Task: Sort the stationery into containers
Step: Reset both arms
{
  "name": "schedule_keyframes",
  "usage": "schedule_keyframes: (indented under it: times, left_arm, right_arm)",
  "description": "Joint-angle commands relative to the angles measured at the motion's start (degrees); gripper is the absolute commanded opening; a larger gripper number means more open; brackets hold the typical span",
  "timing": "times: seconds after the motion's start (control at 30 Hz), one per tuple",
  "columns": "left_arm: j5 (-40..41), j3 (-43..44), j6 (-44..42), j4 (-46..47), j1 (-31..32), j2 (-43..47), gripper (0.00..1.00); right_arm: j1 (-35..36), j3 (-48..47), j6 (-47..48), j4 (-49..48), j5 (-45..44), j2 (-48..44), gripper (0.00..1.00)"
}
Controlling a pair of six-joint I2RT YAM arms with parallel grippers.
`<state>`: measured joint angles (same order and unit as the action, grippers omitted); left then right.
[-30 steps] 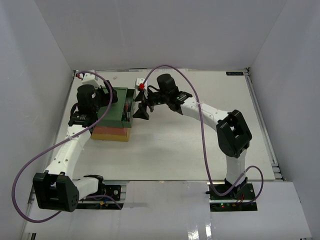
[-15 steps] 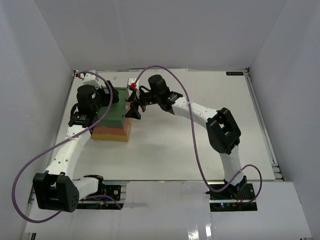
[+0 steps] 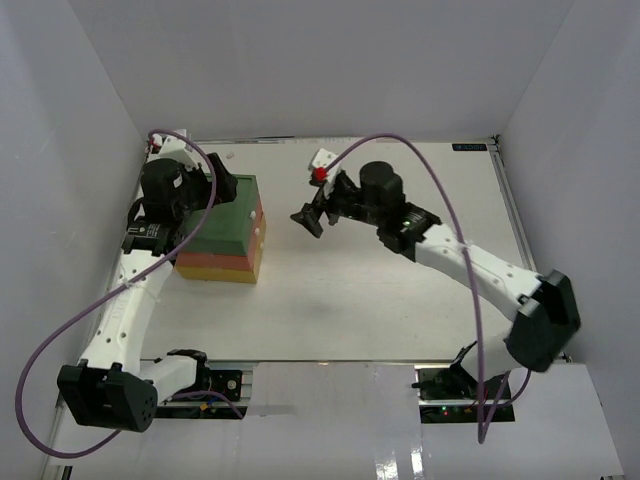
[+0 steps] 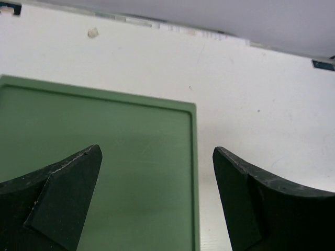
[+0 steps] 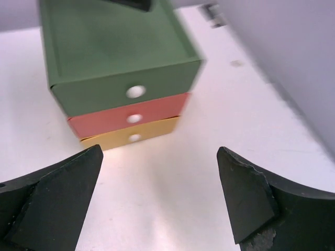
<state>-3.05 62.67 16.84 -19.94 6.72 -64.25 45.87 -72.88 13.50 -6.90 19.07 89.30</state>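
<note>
Right wrist view: facing shut green-red-yellow plastic drawer stack point(image 5: 123, 78), upper left; left tool point(image 4: 156, 151) and right tool point(image 5: 159, 151) gaping, empty; best keeping off white knobs point(image 5: 135, 92).

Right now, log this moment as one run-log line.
left gripper: open, empty, over drawer stack | right gripper: open, empty, facing stack's fronts, apart | drawers: all shut
</note>
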Motion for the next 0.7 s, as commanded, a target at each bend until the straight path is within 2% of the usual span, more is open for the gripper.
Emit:
schedule_keyframes:
  times: [0.0,0.07,0.1,0.2,0.23,0.3,0.43,0.6,0.67]
  left_arm:
    - [-1.78,7.28,-1.63,-5.10,0.05,5.27,0.98]
    - [-2.57,8.42,-2.77,-6.77,0.13,8.15,0.98]
    - [-2.66,8.86,-3.39,-7.21,0.05,9.31,0.98]
    - [-2.22,9.13,-4.97,-9.67,0.13,14.23,0.98]
    - [-2.31,8.96,-5.24,-10.81,0.05,15.63,0.98]
    - [-2.75,8.26,-5.15,-11.60,0.22,20.01,0.98]
    - [-1.35,5.63,-5.06,-14.76,0.31,26.88,0.98]
    - [2.26,5.26,-5.76,-20.12,0.40,34.09,0.98]
    - [6.28,5.27,-6.12,-21.62,1.18,36.56,0.98]
  right_arm:
    - [-0.52,4.13,1.27,0.02,-18.22,-12.98,0.96]
    - [-0.52,6.16,1.01,2.31,-25.36,-21.33,0.95]
    - [-0.52,8.17,0.48,3.89,-32.18,-27.10,0.94]
    - [-0.43,11.96,-0.40,4.96,-43.80,-36.00,0.92]
    - [-0.43,14.24,-0.57,5.48,-46.29,-41.69,0.91]
    - [-0.52,16.09,-1.63,6.36,-51.82,-47.17,0.90]
    - [-0.51,19.53,-2.95,8.91,-56.59,-60.87,0.90]
    - [-0.51,23.22,-2.43,12.43,-59.23,-69.68,0.90]
    - [-0.43,25.23,-1.98,12.87,-59.24,-71.27,0.90]
